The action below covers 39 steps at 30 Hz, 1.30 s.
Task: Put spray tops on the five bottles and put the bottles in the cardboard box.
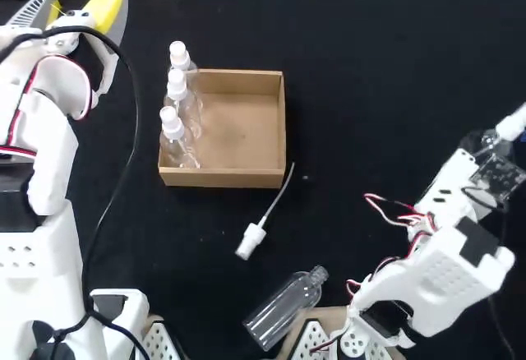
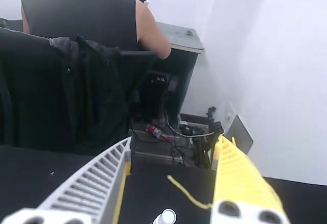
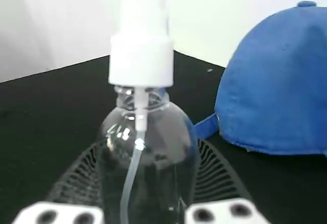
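Clear capped bottle gripped in right jaws; cardboard box holds three.

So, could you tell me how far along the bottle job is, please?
Done: three capped bottles stand in the cardboard box. In hand: the right end effector holds a fourth capped bottle. Left: boxing it, then the loose spray top and uncapped bottle.

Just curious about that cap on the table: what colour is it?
Blue; the cap shows best in the right wrist view.
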Available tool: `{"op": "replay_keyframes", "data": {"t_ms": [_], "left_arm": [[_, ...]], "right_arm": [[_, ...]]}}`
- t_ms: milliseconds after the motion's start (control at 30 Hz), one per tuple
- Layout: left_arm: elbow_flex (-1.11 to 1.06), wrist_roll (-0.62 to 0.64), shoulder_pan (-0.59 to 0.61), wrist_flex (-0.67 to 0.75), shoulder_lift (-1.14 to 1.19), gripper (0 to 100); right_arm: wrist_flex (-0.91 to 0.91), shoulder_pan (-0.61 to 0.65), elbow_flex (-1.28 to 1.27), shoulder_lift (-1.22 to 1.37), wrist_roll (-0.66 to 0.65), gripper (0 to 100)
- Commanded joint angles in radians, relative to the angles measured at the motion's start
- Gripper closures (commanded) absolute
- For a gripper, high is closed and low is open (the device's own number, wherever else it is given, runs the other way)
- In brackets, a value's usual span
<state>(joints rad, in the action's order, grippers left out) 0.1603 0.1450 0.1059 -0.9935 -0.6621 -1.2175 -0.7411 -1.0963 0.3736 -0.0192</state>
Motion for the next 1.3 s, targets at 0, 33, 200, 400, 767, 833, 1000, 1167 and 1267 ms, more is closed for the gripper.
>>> {"op": "replay_keyframes", "data": {"t_ms": [0,33,200,400,767,833,1000,1167,1267], "left_arm": [[0.008,-0.003,0.004,0.017,0.002,77],[0.008,-0.003,0.004,0.017,0.002,77],[0.007,-0.003,0.004,0.017,0.002,77],[0.007,-0.003,0.004,0.017,0.002,77],[0.007,-0.003,0.004,0.017,0.002,77],[0.007,-0.003,0.005,0.017,0.002,77],[0.007,-0.005,0.007,0.017,0.002,77],[0.007,-0.005,0.005,0.017,0.002,77],[0.007,-0.005,0.004,0.017,0.002,77]], "right_arm": [[-0.097,-0.018,-0.013,0.015,-0.012,98.7],[-0.100,-0.018,-0.015,0.022,-0.011,98.7],[-0.098,-0.017,-0.019,0.027,-0.012,98.6],[-0.098,0.018,-0.022,0.031,-0.014,98.5],[-0.097,0.046,-0.064,0.033,-0.011,98.5],[-0.097,0.046,-0.065,0.033,-0.012,98.5],[-0.100,0.057,-0.091,0.033,-0.006,87.1],[-0.107,0.075,-0.108,0.025,-0.006,77.6],[-0.114,0.075,-0.105,0.025,-0.006,78.8]]}}
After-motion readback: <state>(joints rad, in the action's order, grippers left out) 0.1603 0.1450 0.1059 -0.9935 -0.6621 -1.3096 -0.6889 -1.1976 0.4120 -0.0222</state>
